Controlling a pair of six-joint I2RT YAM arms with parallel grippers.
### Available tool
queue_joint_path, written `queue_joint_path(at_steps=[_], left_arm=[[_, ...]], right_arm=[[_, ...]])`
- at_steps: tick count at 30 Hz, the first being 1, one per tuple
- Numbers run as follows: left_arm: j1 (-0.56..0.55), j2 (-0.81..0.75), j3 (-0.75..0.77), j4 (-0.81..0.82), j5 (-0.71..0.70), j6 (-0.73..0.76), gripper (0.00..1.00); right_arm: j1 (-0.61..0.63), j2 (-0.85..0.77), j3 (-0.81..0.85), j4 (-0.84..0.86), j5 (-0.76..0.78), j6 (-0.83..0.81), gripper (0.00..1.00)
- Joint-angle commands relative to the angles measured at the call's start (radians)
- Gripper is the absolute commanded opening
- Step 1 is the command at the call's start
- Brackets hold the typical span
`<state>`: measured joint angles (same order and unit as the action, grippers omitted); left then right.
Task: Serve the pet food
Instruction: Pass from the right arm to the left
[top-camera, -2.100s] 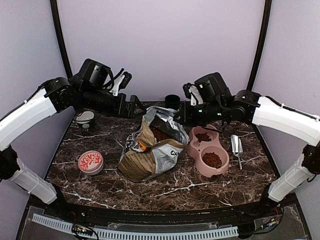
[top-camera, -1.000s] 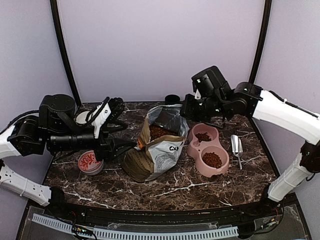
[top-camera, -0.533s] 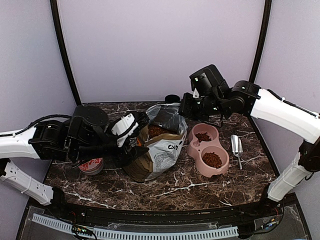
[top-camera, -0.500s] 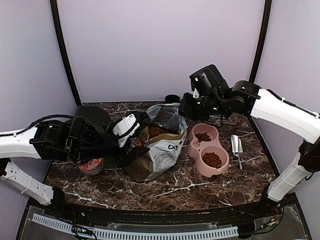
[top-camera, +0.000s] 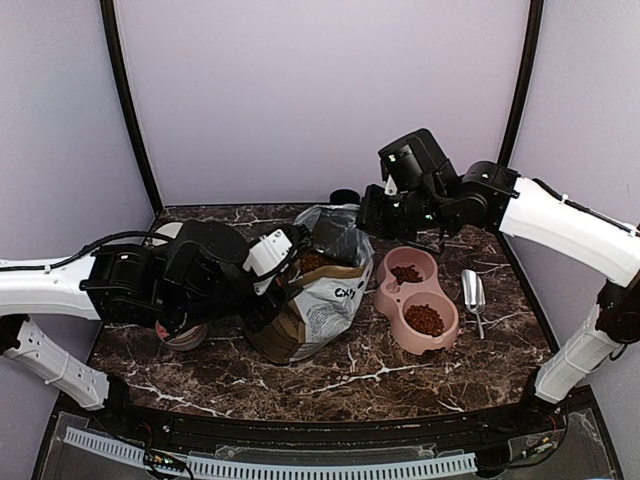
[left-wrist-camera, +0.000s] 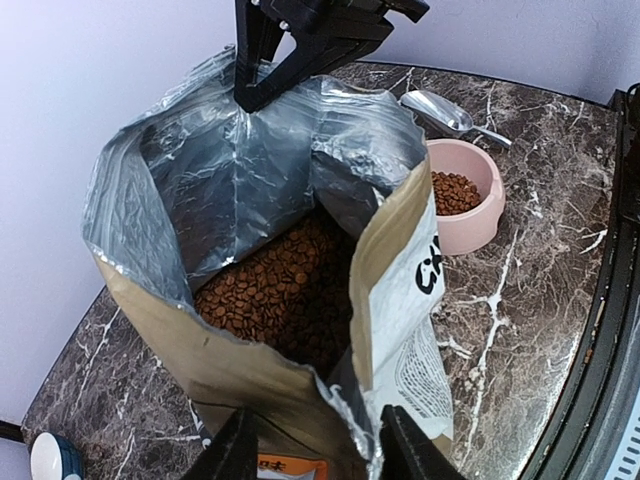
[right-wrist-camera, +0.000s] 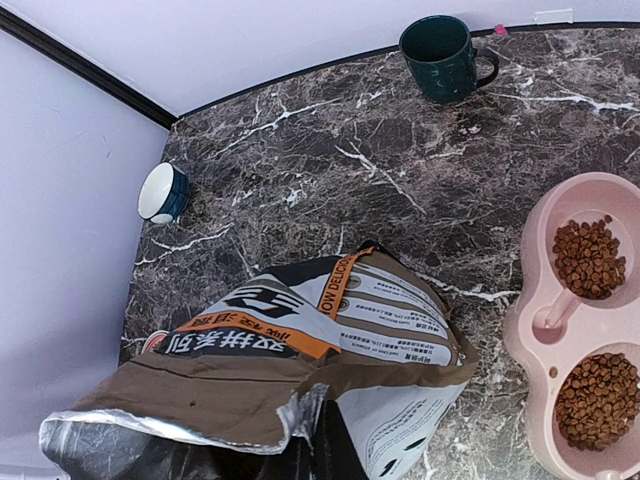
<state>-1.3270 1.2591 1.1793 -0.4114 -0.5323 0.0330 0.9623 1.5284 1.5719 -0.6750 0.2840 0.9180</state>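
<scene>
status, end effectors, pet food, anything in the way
Right end effector shut on bag, far rim. Left end effector open, straddling near rim. Pet food in bag and pink bowl. Nothing blocking.

A bag (top-camera: 315, 290) stands mid-tabletop (top-camera: 380, 375) with kibble (left-wrist-camera: 285, 290) in it. Right of it lies a double bowl (top-camera: 382, 297), kibble in both wells, and a scoop (top-camera: 472, 290) just right of that. A mug (right-wrist-camera: 445, 55) stands behind the bag, and a small bowl (right-wrist-camera: 162, 192) sits back left.
</scene>
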Motion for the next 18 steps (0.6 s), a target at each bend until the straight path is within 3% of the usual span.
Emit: queue_joint_path(at_steps=[1, 5, 8, 18], left_arm=[[-0.003, 0.025, 0.026, 0.039, -0.041, -0.013, 0.35], [-0.003, 0.042, 0.023, 0.075, -0.041, 0.000, 0.20], [-0.002, 0.042, 0.032, 0.076, -0.058, 0.032, 0.00], [0.008, -0.111, 0.015, -0.001, 0.014, 0.120, 0.00]], right_arm=[[-0.019, -0.062, 0.086, 0.275, 0.083, -0.002, 0.00], [-0.019, -0.067, 0.068, 0.285, 0.077, 0.004, 0.00], [-0.019, -0.069, 0.067, 0.277, 0.075, 0.004, 0.00], [-0.019, -0.201, -0.017, 0.232, 0.061, 0.061, 0.00]])
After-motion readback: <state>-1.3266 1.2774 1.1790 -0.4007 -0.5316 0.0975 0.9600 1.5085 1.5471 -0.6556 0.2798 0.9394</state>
